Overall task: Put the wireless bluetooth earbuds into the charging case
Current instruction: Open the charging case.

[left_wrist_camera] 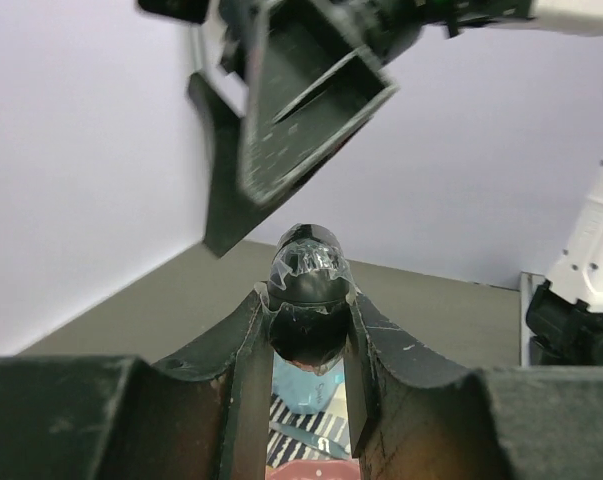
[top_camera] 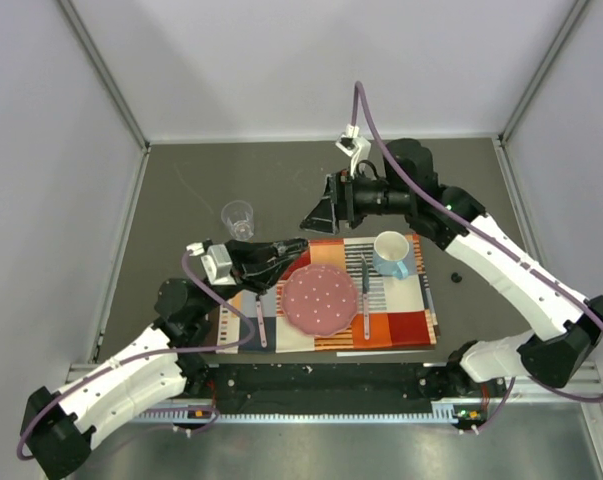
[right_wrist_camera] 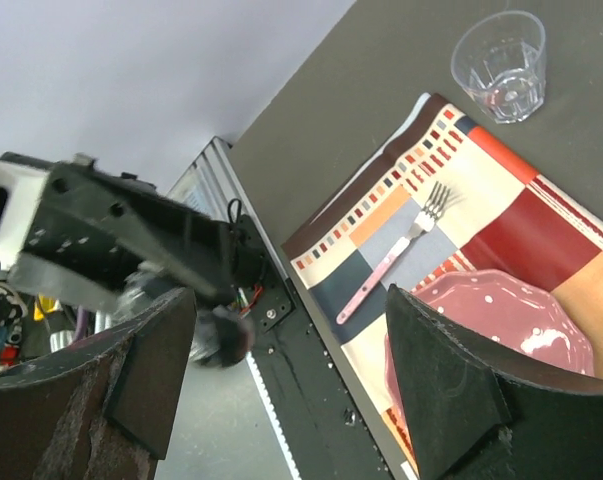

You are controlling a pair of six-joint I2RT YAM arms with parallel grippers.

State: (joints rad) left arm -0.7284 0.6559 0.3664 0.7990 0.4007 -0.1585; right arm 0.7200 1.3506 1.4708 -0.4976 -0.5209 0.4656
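Note:
My left gripper (top_camera: 299,247) is shut on the charging case (left_wrist_camera: 306,300), a small black rounded thing with crinkled clear film on it, and holds it in the air above the placemat's back left. I cannot tell how its lid stands. In the right wrist view the case (right_wrist_camera: 221,335) is a dark blur at the tip of the left gripper. My right gripper (top_camera: 321,210) is open and empty, just above and beyond the case; it also shows in the left wrist view (left_wrist_camera: 281,130). One tiny black earbud (top_camera: 457,274) lies on the table right of the placemat. The other earbud is out of view.
A checked placemat (top_camera: 411,325) holds a pink dotted plate (top_camera: 320,298), a blue mug (top_camera: 392,253), a pink fork (top_camera: 261,325) and a utensil (top_camera: 365,290). A clear glass (top_camera: 238,217) stands behind the mat's left. White walls enclose the table.

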